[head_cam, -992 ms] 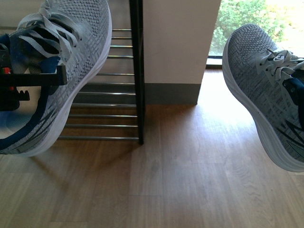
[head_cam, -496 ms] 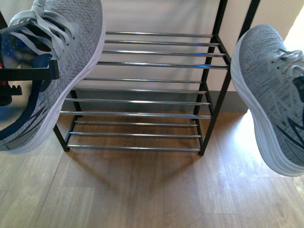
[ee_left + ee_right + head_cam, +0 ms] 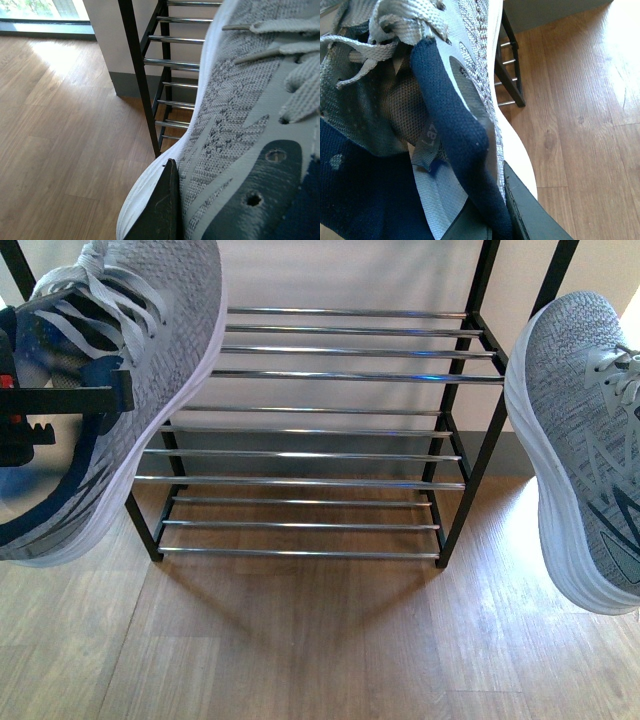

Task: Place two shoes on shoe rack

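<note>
Two grey knit sneakers hang in the air in the front view, one on each side of the shoe rack (image 3: 330, 455), a black frame with chrome bar shelves. My left gripper (image 3: 60, 415) is shut on the collar of the left sneaker (image 3: 160, 350), toe pointing up and away. In the left wrist view a black finger (image 3: 159, 210) presses the sneaker's (image 3: 235, 125) side. The right sneaker (image 3: 585, 440) hangs at the right edge. My right gripper (image 3: 495, 220) is shut on its navy collar (image 3: 455, 125). The lower rack shelves in view hold nothing.
The rack stands on a wood plank floor (image 3: 320, 640) against a pale wall with a grey skirting board (image 3: 130, 85). A black rack post (image 3: 137, 75) rises close beside the left sneaker. A bright window (image 3: 40, 10) lies off to the rack's side.
The front view has swung, so the rack now sits centred between the two sneakers; a second ago only its end post, a wall and a window showed. Both sneakers stay gripped.
</note>
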Motion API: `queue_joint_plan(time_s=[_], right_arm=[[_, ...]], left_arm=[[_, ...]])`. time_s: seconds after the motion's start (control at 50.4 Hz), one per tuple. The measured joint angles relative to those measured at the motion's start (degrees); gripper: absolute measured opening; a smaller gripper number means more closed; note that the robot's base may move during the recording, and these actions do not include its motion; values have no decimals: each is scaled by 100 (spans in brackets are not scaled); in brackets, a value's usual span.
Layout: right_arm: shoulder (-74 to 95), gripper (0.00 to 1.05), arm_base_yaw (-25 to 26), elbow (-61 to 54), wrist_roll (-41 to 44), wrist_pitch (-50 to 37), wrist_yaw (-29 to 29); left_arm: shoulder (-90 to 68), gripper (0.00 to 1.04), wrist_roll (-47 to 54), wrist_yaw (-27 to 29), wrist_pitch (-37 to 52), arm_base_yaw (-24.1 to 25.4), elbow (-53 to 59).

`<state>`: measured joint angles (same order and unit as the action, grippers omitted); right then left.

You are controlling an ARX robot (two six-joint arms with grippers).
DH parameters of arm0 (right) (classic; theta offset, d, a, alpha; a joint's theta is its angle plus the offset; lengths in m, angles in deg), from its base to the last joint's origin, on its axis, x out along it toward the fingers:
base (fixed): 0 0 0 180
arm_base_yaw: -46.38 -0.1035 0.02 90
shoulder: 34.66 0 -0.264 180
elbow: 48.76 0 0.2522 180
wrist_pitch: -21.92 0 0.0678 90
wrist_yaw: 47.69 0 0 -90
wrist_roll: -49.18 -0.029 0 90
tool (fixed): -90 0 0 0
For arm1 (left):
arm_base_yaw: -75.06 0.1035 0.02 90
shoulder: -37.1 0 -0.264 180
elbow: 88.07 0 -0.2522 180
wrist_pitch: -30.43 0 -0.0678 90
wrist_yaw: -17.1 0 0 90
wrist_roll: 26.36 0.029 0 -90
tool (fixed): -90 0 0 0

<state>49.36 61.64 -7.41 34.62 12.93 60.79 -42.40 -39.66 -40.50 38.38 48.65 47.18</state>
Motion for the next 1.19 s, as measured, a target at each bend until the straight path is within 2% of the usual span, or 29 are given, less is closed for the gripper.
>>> queue_joint_plan(time_s=[1.012, 1.191], right_arm=[[-4, 1, 7, 39, -83, -7, -98], [-7, 1, -4, 74, -50, -17, 94]], left_arm=[[4, 2, 0, 13, 0, -4, 2], [4, 2, 0, 13, 0, -4, 2]])
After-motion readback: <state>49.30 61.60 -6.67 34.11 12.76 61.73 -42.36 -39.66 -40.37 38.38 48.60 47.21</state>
